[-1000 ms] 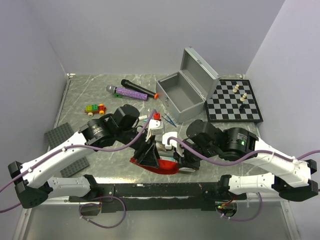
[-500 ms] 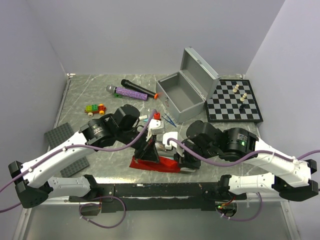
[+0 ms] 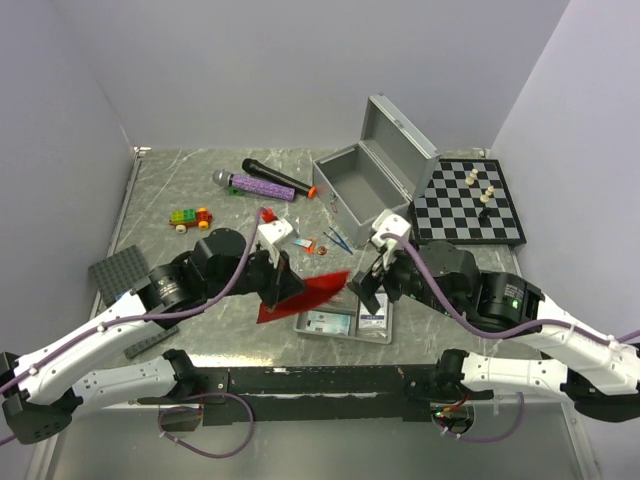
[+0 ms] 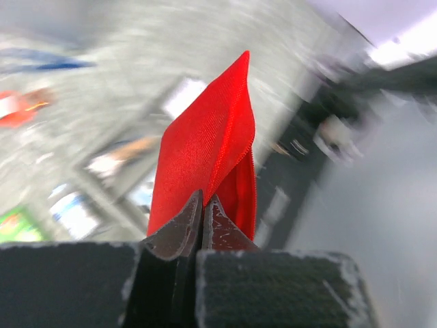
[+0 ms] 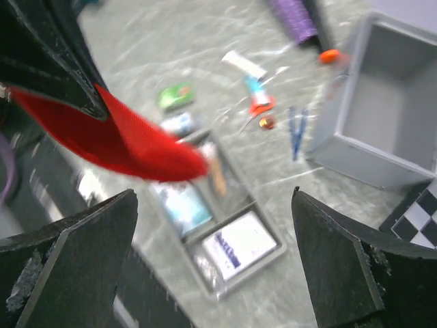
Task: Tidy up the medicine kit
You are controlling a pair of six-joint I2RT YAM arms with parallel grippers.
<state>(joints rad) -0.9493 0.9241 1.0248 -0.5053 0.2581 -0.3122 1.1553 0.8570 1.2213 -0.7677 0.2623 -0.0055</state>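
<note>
Red pouch (image 3: 312,293): held off the table (image 3: 180,185), slanted, just left of the grey divided tray (image 3: 352,327) and overlapping its far left corner in the top view. Left gripper (image 4: 203,208): jaws clamped together on the pouch's lower edge. The tray lies flat near the table's front edge, with small packets (image 3: 373,319) in its compartments. Right gripper (image 5: 212,193): jaws wide apart, holding nothing, poised above the tray. Silver-grey case (image 3: 352,208): behind the tray, lid open, apart from it. Chessboard (image 3: 468,212): just right of the case.

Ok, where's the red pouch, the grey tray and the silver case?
red pouch (image 3: 315,293), top view, middle of the cloth.
grey tray (image 3: 345,337), top view, its near rim.
silver case (image 3: 400,145), top view, inside of the open lid.
</note>
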